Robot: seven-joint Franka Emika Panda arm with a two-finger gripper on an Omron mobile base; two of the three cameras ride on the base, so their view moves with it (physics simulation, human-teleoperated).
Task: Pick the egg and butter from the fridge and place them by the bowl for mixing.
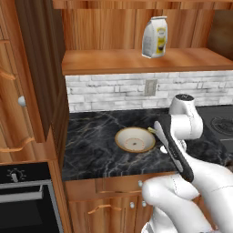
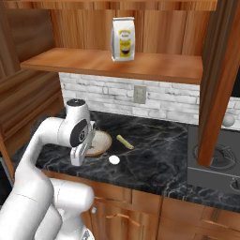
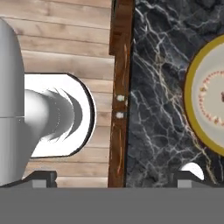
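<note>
Desk: Kitchen scene, left to right?

Photographer: Warm wood cabinets all round. Far left, black built-in oven with a dial and bar handle [image 1: 22, 200]. Next, dark veined marble counter [image 1: 91, 150] below a pale brick backsplash and a white wall outlet [image 1: 150, 87].

Desk: And on the counter?

Photographer: Shallow round bowl with tan rim and cream speckled inside [image 1: 135, 139], upright, partly hidden behind the white arm in the right base view. Just right of its rim, small pale yellow-green block of butter [image 2: 124, 141], lying flat. In front of that, nearer the counter edge, tiny plain white egg [image 2: 114, 160], just beside the bowl but apart from it.

Desk: Higher up?

Photographer: Tall white-and-yellow bag [image 1: 155, 36], standing alone on the wooden shelf, well above the bowl. Far right, dark stovetop [image 2: 215, 159] level with the counter.

Desk: Gripper?

Photographer: Two-finger gripper [image 3: 116, 179] pointed down over the counter's front edge, jaws spread wide, nothing between them. One fingertip [image 3: 41, 178] over the plank floor, the other over the marble, right by the egg, bowl rim close alongside.

Desk: Both ingredients placed, then?

Photographer: Both resting on the marble by the bowl, free of the gripper.
</note>
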